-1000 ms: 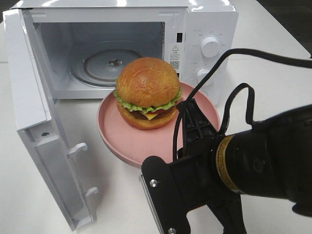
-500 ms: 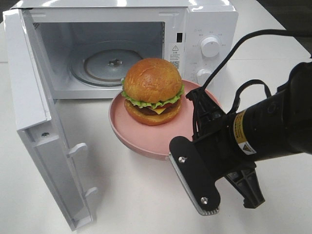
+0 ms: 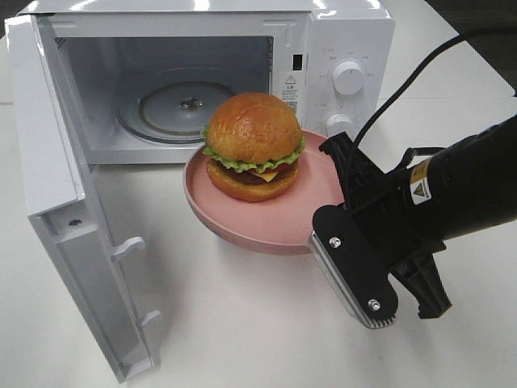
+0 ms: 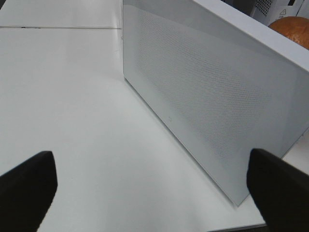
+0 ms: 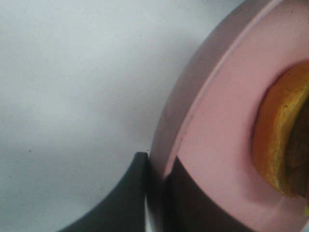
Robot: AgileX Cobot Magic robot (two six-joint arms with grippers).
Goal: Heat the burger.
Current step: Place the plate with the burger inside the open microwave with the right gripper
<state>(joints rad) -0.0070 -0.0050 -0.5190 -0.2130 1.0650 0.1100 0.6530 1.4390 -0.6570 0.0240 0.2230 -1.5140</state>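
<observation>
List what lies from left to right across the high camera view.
Open microwave door → burger → right gripper, shut on the rim of the pink plate.

Bright overhead light is glaring off the white boxy microwave [image 3: 343, 36], throwing soft shadows beneath the round pink plate [image 3: 242, 234], which is blurring in the right wrist view.

The burger [image 3: 253, 145] has a glossy golden-brown bun, frilly green lettuce and yellow cheese. It sits upright on a pink plate [image 3: 242, 234].
</observation>
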